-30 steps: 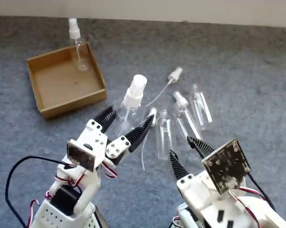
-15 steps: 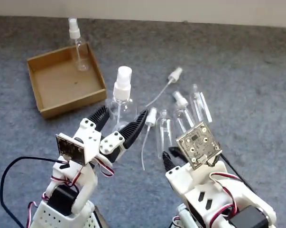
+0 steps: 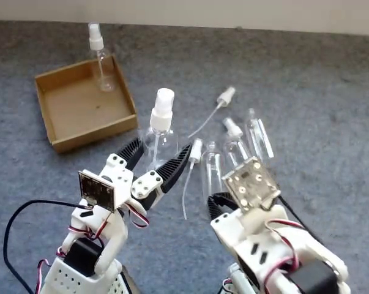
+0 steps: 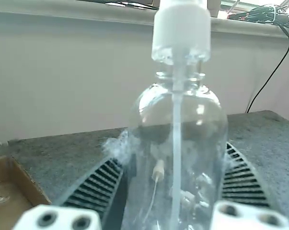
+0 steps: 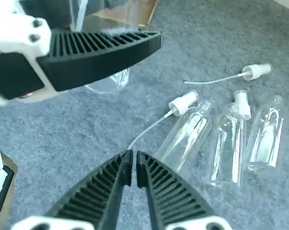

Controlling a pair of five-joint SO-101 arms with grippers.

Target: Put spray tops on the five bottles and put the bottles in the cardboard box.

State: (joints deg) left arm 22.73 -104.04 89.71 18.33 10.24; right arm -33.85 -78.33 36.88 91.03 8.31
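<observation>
My left gripper (image 3: 153,160) is shut on a round clear bottle (image 3: 158,139) with a white spray top (image 3: 163,109), held upright right of the cardboard box (image 3: 55,125). In the left wrist view that bottle (image 4: 178,158) stands between the black fingers (image 4: 94,189). Another capped bottle (image 3: 103,64) stands in the box's far corner. Three slim clear bottles (image 3: 212,171) (image 3: 237,150) (image 3: 258,138) lie on the carpet to the right; none wears a top. Three loose spray tops (image 3: 195,149) (image 3: 226,95) lie by them. My right gripper (image 5: 133,159) hangs shut and empty in front of these bottles (image 5: 185,136).
Grey carpet (image 3: 306,79) covers the table. The left arm's finger (image 5: 96,52) and its bottle's base (image 5: 108,81) show close in the right wrist view. A pale wall runs along the far edge. Open carpet lies at the far right.
The left gripper has stood its bottle upright. The right gripper has gone from open to shut and its wrist has turned and swung left.
</observation>
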